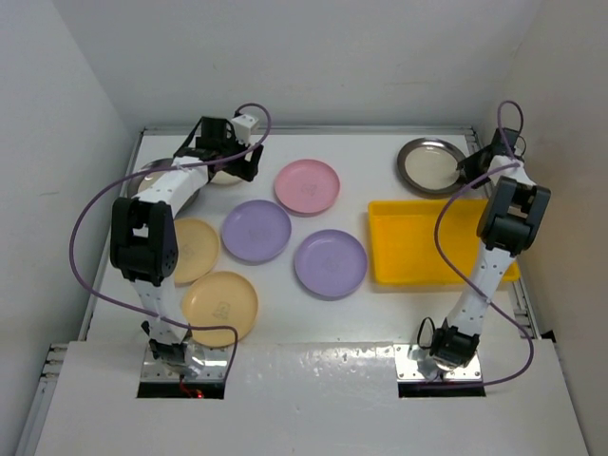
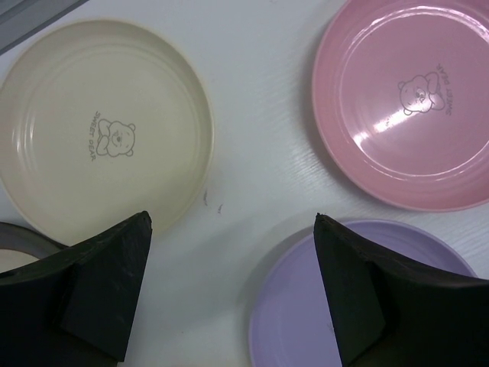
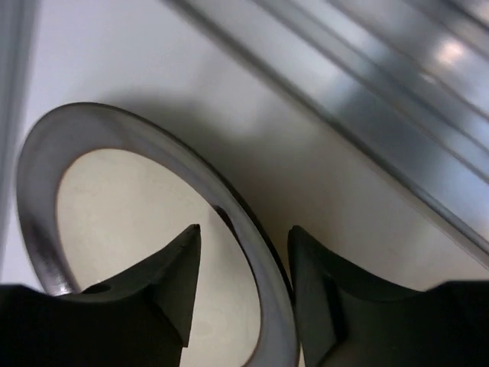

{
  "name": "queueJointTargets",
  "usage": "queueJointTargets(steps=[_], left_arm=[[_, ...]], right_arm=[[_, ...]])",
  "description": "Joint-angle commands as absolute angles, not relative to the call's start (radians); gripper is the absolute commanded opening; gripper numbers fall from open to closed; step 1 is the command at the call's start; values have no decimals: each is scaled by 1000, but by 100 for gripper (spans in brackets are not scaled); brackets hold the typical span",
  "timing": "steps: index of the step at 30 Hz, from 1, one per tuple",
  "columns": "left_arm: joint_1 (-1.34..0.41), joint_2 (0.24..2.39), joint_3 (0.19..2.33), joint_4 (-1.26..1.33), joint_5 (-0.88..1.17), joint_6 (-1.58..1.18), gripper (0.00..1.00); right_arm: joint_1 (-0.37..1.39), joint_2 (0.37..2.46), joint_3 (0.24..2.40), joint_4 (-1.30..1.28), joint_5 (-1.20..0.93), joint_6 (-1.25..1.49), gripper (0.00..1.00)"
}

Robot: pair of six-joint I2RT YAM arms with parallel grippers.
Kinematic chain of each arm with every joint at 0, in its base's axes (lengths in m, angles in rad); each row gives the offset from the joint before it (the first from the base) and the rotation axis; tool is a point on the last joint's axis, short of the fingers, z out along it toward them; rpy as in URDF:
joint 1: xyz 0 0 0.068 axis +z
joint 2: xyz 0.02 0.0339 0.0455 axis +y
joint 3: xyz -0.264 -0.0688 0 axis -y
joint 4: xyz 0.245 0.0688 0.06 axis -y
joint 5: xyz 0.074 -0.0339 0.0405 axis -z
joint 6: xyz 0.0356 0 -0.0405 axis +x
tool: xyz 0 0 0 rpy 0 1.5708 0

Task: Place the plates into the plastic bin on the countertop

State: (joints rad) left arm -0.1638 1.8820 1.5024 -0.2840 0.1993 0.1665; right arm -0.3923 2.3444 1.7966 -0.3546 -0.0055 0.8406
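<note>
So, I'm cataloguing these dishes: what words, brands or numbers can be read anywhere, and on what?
"SWEET DEAR": printed inside the cream plate, left wrist view.
"SWEET DEAR", rotated, likely the same: printed inside the pink plate.
Prints on the tan-yellow plate and lavender plate, top view: too small to read.

Silver plate (image 1: 193, 201) and, seemingly, cream plate (image 1: 225, 180) largely beneath the left arm (image 1: 176, 185)

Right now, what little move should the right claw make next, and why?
Probably shut the right gripper. Its open fingers sit on either side of the rim of the round silver metal-rimmed plate, so closing should grip it. The plate could then be lifted to the shallow yellow plastic bin nearby.
</note>
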Motion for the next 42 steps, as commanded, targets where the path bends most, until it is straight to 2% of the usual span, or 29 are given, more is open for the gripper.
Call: queueJointTargets(steps=[1, 4, 5, 6, 12, 17, 22, 25, 27, 30, 31, 34, 36, 42], left_arm=[[-163, 1848, 1520, -268, 187, 144, 88], [-163, 1838, 1520, -268, 187, 144, 88], [-163, 1827, 1511, -268, 187, 144, 88], [-163, 1827, 1511, -268, 187, 144, 88], [-163, 1753, 1480, -278, 187, 195, 88], [-163, 1684, 1433, -290, 152, 239, 89], [-25, 1664, 1489, -437, 231, 75, 91], [101, 1716, 1552, -612, 342, 5, 90], [167, 1773, 1613, -724, 383, -29, 89], [335, 1882, 1728, -824, 463, -63, 82], [360, 1905, 1752, -833, 463, -72, 82], [415, 1965, 1792, -833, 396, -83, 82], [434, 1976, 1792, -809, 358, -74, 82], [486, 1976, 1701, -701, 347, -43, 86]], right_arm=[[-377, 2402, 1756, -173, -245, 893, 44], [-361, 2396, 1674, -13, -320, 897, 26], [-357, 2388, 1642, 96, -343, 919, 7], [-357, 2388, 1628, 119, -350, 929, 0], [-316, 2355, 1608, 285, -399, 1008, 0], [-269, 2156, 1503, 448, -339, 1069, 0], [-267, 1941, 1360, 480, -347, 1075, 0], [-276, 1755, 1226, 451, -354, 1066, 0], [-296, 1582, 1052, 402, -348, 1063, 0], [-325, 1371, 856, 270, -341, 1032, 0], [-330, 1282, 757, 240, -342, 1025, 0], [-356, 1079, 627, 6, -316, 979, 0], [-382, 944, 580, -60, -296, 965, 0], [-465, 769, 404, -141, -232, 931, 0]])
